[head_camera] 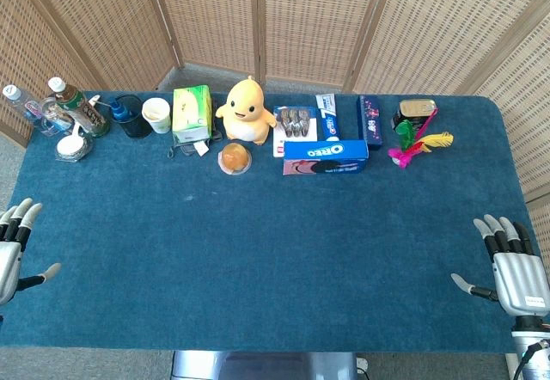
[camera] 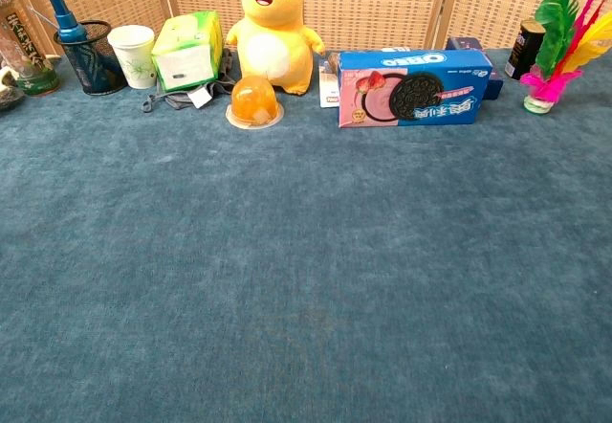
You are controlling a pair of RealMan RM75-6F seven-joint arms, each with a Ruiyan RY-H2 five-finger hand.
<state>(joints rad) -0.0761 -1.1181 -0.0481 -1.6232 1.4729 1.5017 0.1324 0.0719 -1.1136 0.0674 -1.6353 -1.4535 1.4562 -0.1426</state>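
Woven rattan screens [head_camera: 309, 19] stand behind a surface [head_camera: 275, 260] covered in blue cloth. The left hand [head_camera: 13, 247] lies at the near left edge, fingers spread apart, thumb out, holding nothing. The right hand [head_camera: 511, 264] lies at the near right edge, fingers likewise apart, thumb out, holding nothing. Neither hand appears in the chest view. Both hands are well apart from all objects, which stand in a row along the far edge.

Row, from left to right: two bottles [head_camera: 51, 105]; a mesh holder [head_camera: 129, 115]; a paper cup [head_camera: 156, 113]; a green box [head_camera: 192, 113]; a yellow plush toy [head_camera: 247, 110]; a blue Oreo box [head_camera: 326, 156]; a dark can [head_camera: 416, 110]; a feathered shuttlecock [head_camera: 411, 146].

A jelly cup [camera: 253, 100] sits just in front of the plush toy. The small white-topped item in front of the bottles is the object nearest the left hand; the shuttlecock is nearest the right hand.
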